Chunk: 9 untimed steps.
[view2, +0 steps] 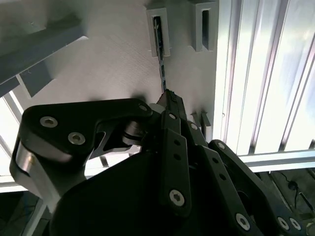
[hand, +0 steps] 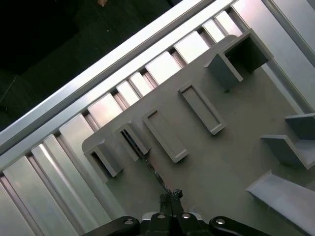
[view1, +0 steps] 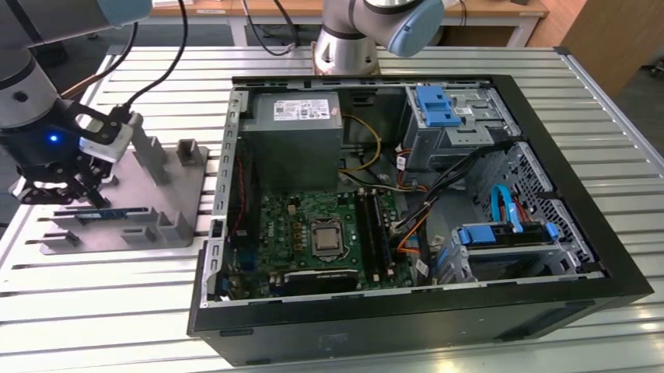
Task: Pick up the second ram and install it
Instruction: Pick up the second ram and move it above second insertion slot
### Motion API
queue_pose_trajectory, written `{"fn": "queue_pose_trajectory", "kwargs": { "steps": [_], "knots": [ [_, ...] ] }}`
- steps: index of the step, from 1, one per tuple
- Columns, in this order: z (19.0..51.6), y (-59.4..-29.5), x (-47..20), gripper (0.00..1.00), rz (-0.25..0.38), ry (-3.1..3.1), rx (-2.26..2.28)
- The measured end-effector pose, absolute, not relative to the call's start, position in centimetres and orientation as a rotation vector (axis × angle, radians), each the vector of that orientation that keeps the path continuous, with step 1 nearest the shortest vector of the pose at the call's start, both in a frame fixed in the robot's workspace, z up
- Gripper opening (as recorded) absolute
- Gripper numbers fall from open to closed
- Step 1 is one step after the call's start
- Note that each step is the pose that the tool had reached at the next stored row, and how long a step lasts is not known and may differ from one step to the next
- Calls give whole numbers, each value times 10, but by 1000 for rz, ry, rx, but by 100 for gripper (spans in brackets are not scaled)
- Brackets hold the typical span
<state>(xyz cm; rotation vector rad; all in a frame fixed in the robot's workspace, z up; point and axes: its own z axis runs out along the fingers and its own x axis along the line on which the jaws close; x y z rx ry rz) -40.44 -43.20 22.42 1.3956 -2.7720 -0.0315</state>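
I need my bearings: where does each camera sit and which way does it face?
Exterior view: raised, looking down on the open computer case, gray plate and gripper.
First wrist view: at the wrist, facing the plate's holder blocks; gripper tip shows.
Second wrist view: at the wrist, facing the plate past the gripper's black body.
Both wrist views share the second ram, edge-on at the gripper.

Exterior view: bright, even overhead light on the ribbed aluminium table (view1: 114,268), shade pooling inside the open black computer case (view1: 415,326). Second wrist view: the slats glare near white, while the black gripper (view2: 167,96) shadows the flat grey fixture plate (view2: 113,54); the thin dark second ram (view2: 161,69) it clamps shows as a bare line.
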Motion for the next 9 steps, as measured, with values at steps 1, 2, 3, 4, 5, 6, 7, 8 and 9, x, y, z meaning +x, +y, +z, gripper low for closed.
{"fn": "queue_pose_trajectory", "kwargs": {
  "steps": [1,2,3,4,5,6,7,8,9],
  "knots": [
    [224,-432,-404,10,-31,-2766,1408],
    [224,-432,-404,10,-31,-2760,1420],
    [224,-432,-404,10,-31,-2753,1432],
    [224,-432,-404,10,-30,-2746,1445],
    [224,-432,-404,10,-30,-2739,1458],
    [224,-432,-404,10,-30,-2733,1470],
    [224,-432,-404,10,-30,-2725,1483],
    [224,-432,-404,10,-29,-2718,1496],
    [224,-432,-404,10,-29,-2711,1510]
  ]
}}
